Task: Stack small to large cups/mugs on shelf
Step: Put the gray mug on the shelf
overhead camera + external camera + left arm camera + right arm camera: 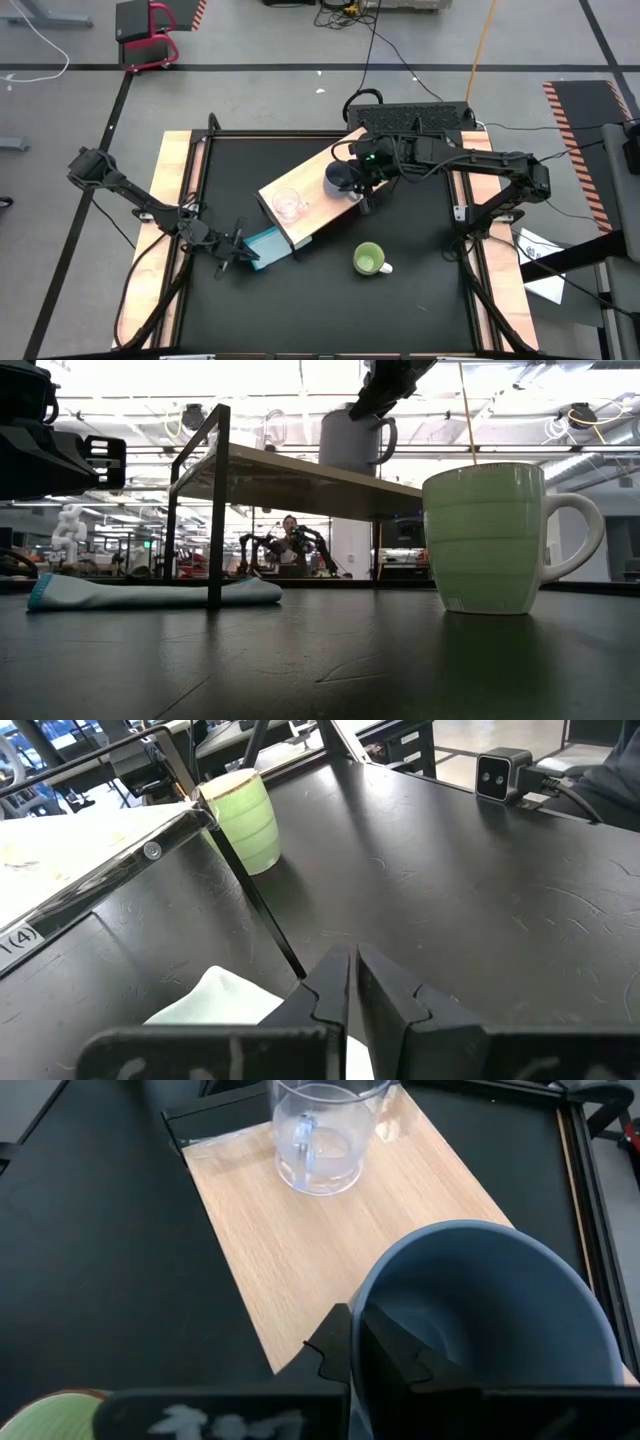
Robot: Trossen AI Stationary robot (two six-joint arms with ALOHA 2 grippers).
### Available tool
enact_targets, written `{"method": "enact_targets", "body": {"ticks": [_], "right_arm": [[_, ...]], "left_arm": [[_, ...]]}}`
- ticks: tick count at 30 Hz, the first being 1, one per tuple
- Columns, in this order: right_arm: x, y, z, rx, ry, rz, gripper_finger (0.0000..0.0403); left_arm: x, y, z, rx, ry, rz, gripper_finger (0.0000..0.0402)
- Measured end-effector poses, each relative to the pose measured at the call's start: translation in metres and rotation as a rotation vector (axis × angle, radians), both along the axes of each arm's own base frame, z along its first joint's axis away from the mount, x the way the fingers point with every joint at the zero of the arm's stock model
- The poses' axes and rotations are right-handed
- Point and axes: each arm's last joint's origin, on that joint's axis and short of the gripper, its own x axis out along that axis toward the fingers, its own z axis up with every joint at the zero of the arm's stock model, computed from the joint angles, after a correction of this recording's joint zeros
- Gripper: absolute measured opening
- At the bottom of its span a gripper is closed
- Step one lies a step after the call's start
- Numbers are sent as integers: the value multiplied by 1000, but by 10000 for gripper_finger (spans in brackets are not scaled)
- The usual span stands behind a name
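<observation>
- The shelf (320, 190) — a light-wood plank on thin black metal legs — lies at a slant near the middle of the black tabletop (420, 300).
- The small clear glass cup (287, 205) stands upright on the shelf top, toward the end nearer the left arm; in the right wrist view it (318, 1135) sits apart from the mug, bare wood between them.
- The grey-blue mug (340, 177) stands upright on the shelf top, toward the other end. In the low view it (350, 438) shows resting on the plank, handle to one side.
- The right tool (366, 188) is at that mug — its fingers pressed together over the rim, one inside the wall and one outside, as the right wrist view shows (350, 1355).
- The light-green mug (370, 260) stands upright on the tabletop, off the shelf and well apart from the other two vessels.
- The left tool (238, 252) sits low by the shelf's near end, just beside the folded teal cloth (265, 246); its fingers (325, 992) are nearly together, a thin slit between them, holding nothing.
</observation>
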Motion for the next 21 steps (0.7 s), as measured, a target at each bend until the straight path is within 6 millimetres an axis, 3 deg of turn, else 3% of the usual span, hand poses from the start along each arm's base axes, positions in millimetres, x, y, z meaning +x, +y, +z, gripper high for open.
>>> {"method": "enact_targets", "body": {"ticks": [21], "right_arm": [[8, 2, -8, 18, 16, 1, 19]], "left_arm": [[0, 0, -2, -2, 20, 3, 26]]}}
